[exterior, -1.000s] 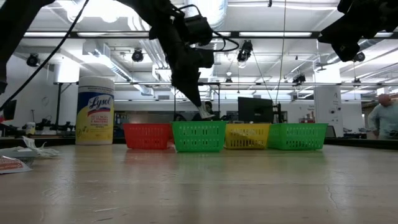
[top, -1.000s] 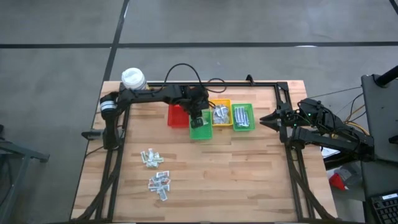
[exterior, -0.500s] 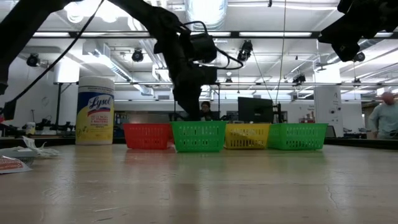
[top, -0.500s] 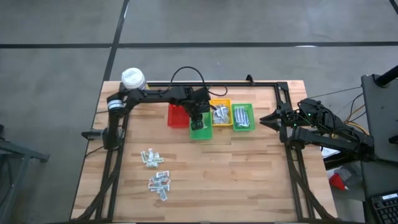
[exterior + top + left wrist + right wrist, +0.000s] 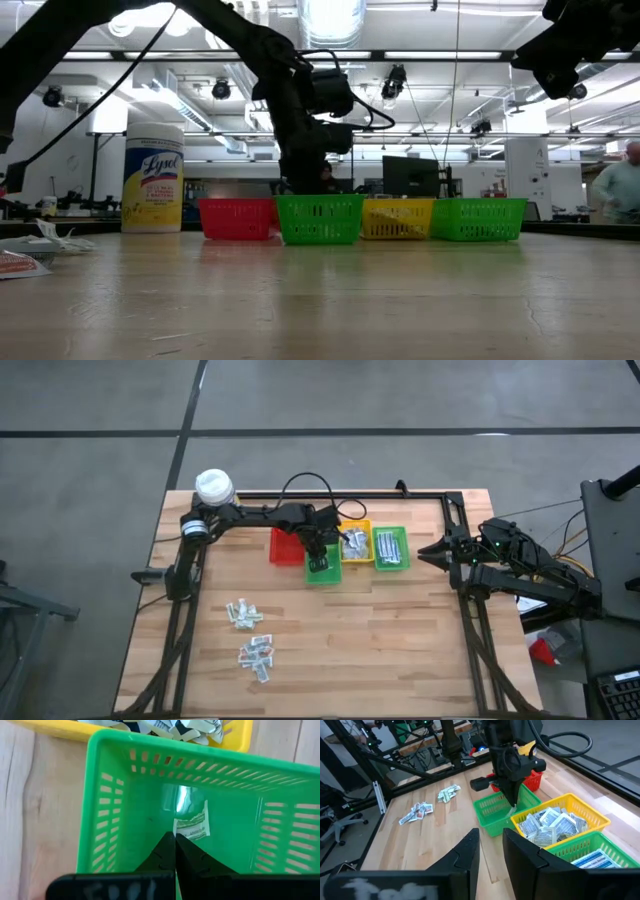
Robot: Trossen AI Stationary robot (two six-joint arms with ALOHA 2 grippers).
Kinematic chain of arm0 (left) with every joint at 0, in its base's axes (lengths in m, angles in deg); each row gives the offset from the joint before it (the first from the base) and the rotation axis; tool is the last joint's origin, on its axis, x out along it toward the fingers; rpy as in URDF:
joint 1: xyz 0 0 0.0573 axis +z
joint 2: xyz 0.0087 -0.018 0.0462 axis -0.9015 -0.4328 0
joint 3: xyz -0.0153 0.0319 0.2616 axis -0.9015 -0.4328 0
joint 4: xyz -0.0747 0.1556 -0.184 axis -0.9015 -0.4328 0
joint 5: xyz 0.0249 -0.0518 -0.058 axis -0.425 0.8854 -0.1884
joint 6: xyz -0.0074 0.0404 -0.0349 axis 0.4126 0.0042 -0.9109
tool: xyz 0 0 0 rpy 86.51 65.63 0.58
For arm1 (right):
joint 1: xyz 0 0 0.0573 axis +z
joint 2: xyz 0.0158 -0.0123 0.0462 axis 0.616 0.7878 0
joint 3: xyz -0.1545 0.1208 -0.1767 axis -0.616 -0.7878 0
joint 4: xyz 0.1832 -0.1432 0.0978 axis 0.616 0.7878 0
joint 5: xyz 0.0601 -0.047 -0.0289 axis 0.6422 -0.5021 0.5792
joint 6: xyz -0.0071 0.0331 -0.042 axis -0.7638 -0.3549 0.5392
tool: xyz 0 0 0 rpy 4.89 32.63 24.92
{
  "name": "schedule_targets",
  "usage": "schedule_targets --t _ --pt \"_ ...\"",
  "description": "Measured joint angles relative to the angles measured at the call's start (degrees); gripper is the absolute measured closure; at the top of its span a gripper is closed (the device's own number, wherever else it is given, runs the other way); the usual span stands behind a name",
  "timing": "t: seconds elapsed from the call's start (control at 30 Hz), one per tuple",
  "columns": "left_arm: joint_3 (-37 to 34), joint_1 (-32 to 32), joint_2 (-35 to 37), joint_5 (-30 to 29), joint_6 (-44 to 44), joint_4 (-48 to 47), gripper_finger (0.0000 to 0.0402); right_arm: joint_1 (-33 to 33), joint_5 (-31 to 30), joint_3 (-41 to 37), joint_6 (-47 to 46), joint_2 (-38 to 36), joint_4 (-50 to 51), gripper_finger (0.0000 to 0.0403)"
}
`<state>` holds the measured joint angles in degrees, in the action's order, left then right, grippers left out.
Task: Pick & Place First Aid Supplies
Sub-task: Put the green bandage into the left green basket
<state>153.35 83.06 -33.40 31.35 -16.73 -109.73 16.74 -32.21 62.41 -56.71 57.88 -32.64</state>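
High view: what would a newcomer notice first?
The row of small plastic bins at the table's back: red, green, yellow, green. The left hand, shut, dips into the nearer green bin, where one pale sachet lies by its fingertips. Two loose piles of white packets wait at front left; the right hand hovers over the table's right side.
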Motion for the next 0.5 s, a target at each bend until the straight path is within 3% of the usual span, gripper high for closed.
schedule_targets --t 0.27,0.5 --pt "0.00 0.00 0.00 -0.50 -1.34 1.38 0.0395 0.00 0.00 0.00 0.00 0.00 0.00 0.0335" --pt "-0.02 -0.02 0.00 -1.78 -2.60 1.45 0.0352 0.00 0.00 0.01 0.00 0.02 0.00 0.0325"
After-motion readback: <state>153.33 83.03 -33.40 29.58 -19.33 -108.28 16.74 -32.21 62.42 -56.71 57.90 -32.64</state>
